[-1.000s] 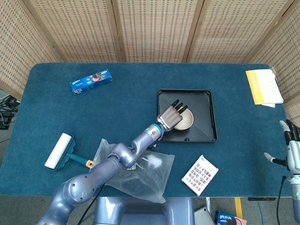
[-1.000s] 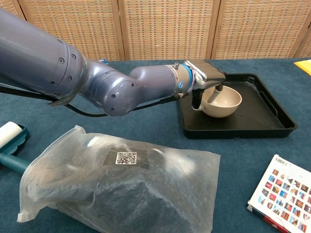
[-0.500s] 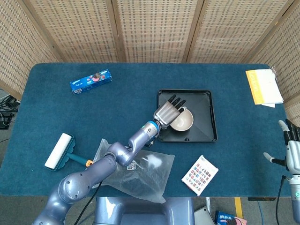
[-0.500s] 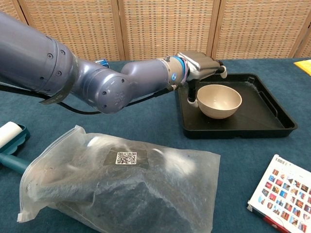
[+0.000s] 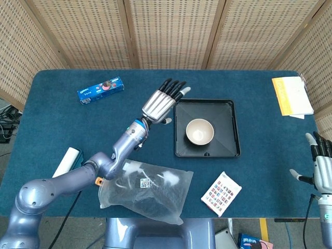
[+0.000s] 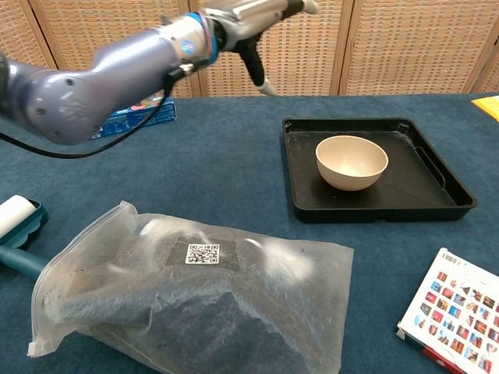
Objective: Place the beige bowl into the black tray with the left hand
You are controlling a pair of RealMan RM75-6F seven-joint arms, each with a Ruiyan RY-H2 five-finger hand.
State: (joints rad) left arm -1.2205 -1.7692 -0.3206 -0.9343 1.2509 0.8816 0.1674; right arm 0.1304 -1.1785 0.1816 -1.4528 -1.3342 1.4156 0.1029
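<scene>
The beige bowl (image 5: 199, 130) (image 6: 352, 161) stands upright in the black tray (image 5: 228, 148) (image 6: 425, 204), near its middle. My left hand (image 5: 160, 102) (image 6: 248, 23) is raised above the table to the left of the tray, its fingers spread and nothing in it. It is well apart from the bowl. My right hand (image 5: 320, 166) shows at the right edge of the head view, over the table's right edge, fingers spread and holding nothing.
A clear plastic bag (image 5: 148, 188) (image 6: 195, 304) lies at the front. A lint roller (image 5: 66, 165) (image 6: 14, 222) lies at the left, a blue cookie box (image 5: 100, 90) at the back left, a printed card (image 5: 221, 193) (image 6: 456, 310) at the front right, yellow papers (image 5: 291, 95) at the far right.
My left hand has let go of the bowl, lifted out of the tray and swung up and to the left. The bowl stays in the tray.
</scene>
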